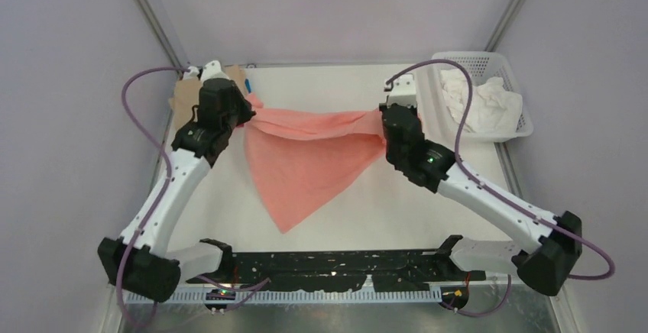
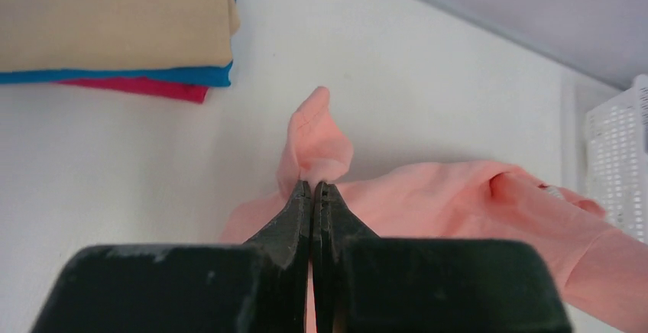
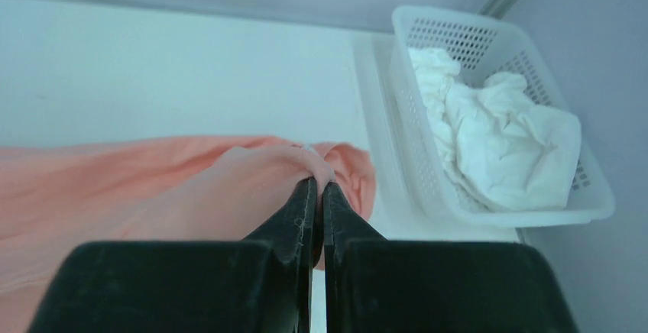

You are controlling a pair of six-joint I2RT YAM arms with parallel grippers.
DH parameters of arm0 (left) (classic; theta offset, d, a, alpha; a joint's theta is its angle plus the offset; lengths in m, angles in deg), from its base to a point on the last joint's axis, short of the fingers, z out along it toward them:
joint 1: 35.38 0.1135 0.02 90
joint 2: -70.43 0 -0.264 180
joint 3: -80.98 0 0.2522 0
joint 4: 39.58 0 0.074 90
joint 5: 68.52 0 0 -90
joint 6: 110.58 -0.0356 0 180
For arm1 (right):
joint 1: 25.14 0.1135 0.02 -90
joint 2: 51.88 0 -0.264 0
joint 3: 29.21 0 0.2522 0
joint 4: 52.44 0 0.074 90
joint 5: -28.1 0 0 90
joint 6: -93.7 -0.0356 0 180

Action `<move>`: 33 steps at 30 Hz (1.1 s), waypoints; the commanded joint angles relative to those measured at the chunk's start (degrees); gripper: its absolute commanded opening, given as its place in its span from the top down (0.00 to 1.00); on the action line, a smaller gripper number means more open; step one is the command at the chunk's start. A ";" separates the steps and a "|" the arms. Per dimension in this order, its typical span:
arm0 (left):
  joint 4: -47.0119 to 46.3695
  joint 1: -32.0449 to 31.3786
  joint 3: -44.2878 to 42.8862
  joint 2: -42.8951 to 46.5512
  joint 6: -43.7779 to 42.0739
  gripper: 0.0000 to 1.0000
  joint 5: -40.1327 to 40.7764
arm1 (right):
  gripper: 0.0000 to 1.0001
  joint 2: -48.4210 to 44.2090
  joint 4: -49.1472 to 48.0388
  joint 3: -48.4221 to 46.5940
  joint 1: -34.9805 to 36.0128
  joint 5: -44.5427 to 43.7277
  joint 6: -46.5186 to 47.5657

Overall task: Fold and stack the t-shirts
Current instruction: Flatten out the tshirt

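Left gripper point(image 2: 313, 188) and right gripper point(image 3: 319, 186) each pinch an edge of the salmon-pink t-shirt point(image 1: 306, 157), hanging stretched between them left of the basket point(image 1: 477, 59), apparently spreading it flat for folding

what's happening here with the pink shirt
The two arms hold a salmon-pink t-shirt stretched between them. The left gripper is shut on one end and the right gripper is shut on the other, while the rest of the shirt trails to a point toward the near edge of the table. A folded stack of tan, blue and magenta shirts sits at the far left. The white basket at the far right holds crumpled white cloth.
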 commanded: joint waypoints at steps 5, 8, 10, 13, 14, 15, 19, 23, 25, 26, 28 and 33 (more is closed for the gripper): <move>3.70 -4.10 -3.10 25.18 -4.89 1.00 12.31 | 0.95 -18.28 -3.91 -12.05 0.42 13.06 17.95; 3.58 -4.78 -6.03 32.05 -6.88 1.00 6.70 | 0.94 -21.48 3.23 -20.66 0.44 23.06 18.60; 4.52 -4.89 -8.36 35.89 -7.52 1.00 4.47 | 0.95 -23.27 8.40 -25.30 0.44 31.23 18.03; 5.69 -4.88 -11.89 40.87 -8.43 1.00 0.43 | 0.95 -25.21 12.21 -31.54 0.44 45.20 15.88; 5.67 -4.88 -13.04 41.96 -8.53 1.00 -1.92 | 0.95 -25.24 13.93 -34.89 0.44 48.00 15.40; 5.52 -4.88 -14.11 42.62 -8.83 1.00 -4.58 | 0.94 -24.90 14.78 -36.58 0.44 52.97 14.53; 7.51 -4.88 -21.89 42.97 -9.04 1.00 -12.21 | 0.94 -21.50 20.33 -47.65 0.40 61.30 12.39; 8.73 -4.80 -28.45 41.45 -9.41 1.00 -12.86 | 0.95 -19.00 22.09 -57.69 0.48 60.67 12.50; 10.16 -4.79 -32.15 39.83 -10.04 1.00 -15.31 | 0.95 -17.67 22.53 -61.35 0.46 59.16 13.37; 10.74 -4.79 -33.22 38.75 -10.03 1.00 -15.65 | 0.95 -17.12 22.73 -62.47 0.45 57.61 13.62; 10.87 -4.79 -33.74 37.28 -10.00 1.00 -15.78 | 0.95 -14.98 22.93 -64.33 0.45 54.90 14.87; 9.55 -4.79 -28.11 33.26 -10.30 1.00 -8.86 | 0.95 -12.03 15.62 -57.50 0.49 36.38 19.98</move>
